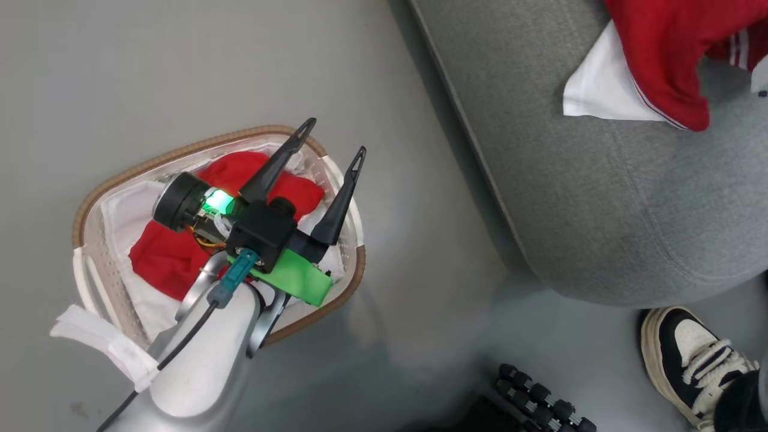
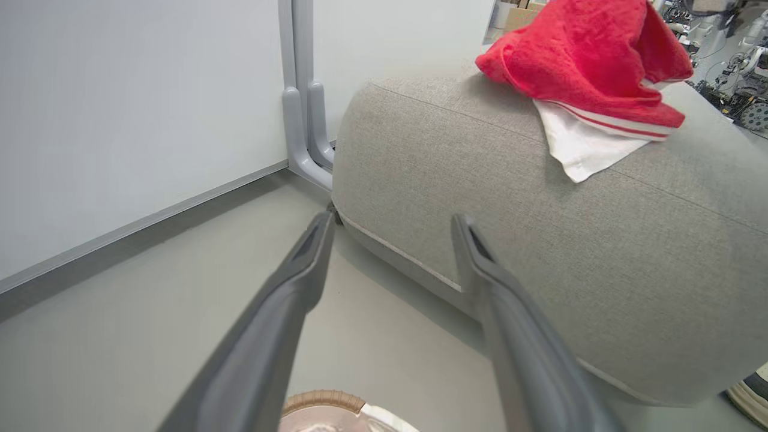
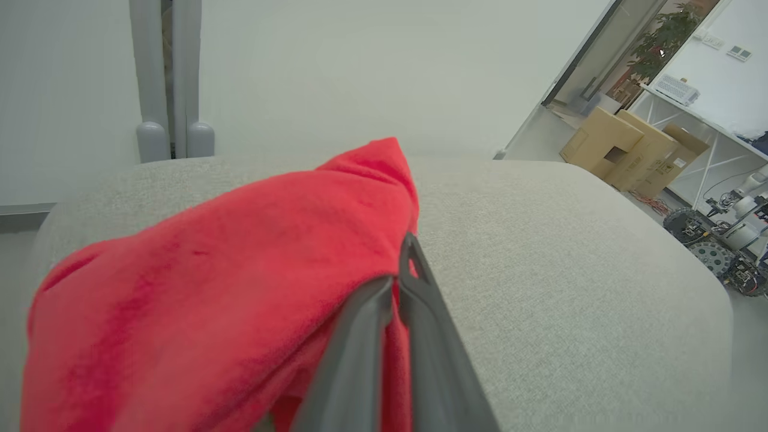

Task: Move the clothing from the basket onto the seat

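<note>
Head view: the left gripper (image 1: 335, 137) is held wide open and empty above the red garment (image 1: 174, 258) in the basket (image 1: 120, 174). The right gripper (image 3: 397, 264) is pinched on a second garment (image 3: 210, 270) on the seat (image 3: 570, 252).

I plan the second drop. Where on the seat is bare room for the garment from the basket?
The seat is bare from its near corner up to the red garment, and beside that in the right wrist view. Crowded where the right gripper is shut on the garment.

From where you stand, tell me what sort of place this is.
Probably a robotics lab with a mock living corner: a grey sofa seat by white partition walls, with cardboard boxes and wheeled robot bases beyond.
</note>
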{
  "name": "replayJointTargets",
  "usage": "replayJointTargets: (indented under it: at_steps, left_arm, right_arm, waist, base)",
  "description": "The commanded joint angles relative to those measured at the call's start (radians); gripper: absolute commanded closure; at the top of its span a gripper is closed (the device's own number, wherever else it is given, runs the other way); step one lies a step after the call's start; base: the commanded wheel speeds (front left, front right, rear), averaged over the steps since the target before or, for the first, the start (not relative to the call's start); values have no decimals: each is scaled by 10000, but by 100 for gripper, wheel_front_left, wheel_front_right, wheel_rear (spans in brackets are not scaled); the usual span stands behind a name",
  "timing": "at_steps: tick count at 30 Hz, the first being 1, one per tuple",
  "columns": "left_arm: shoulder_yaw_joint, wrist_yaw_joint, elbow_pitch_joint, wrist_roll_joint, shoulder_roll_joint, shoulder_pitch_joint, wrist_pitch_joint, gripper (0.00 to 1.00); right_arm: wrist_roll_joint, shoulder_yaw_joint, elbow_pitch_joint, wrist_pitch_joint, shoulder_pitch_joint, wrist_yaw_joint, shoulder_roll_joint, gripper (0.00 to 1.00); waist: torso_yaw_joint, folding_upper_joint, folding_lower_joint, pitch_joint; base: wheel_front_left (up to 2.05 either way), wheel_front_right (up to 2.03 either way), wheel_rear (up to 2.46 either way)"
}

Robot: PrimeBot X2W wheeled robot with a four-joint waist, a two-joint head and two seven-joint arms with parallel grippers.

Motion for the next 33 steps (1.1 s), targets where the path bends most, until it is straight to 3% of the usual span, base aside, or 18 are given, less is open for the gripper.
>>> replayJointTargets:
  at_steps: [1,9,22,33]
  left_arm:
    - [142,-29,3,-60,-55,-85,8,0]
    - [876,63,19,-135,-341,550,8,0]
    - [2566,380,-56,-131,-1041,1735,9,0]
    - [4694,760,93,-17,-1329,2776,9,0]
  right_arm:
    - [-201,-163,-73,-26,180,-14,60,0]
    - [-239,-486,-1284,-24,2134,-14,507,0]
    - [1625,1380,-4452,-23,4860,-14,1061,0]
    - [2105,2740,-4663,-23,5891,-14,1554,0]
  waist:
    - [541,-1,-1,292]
    - [844,-1,-1,-722]
    - [2036,-1,-1,-2519]
    - [3376,-1,-1,-3786]
  base:
    - [0,0,0]
    - [0,0,0]
    - [0,0,0]
    - [0,0,0]
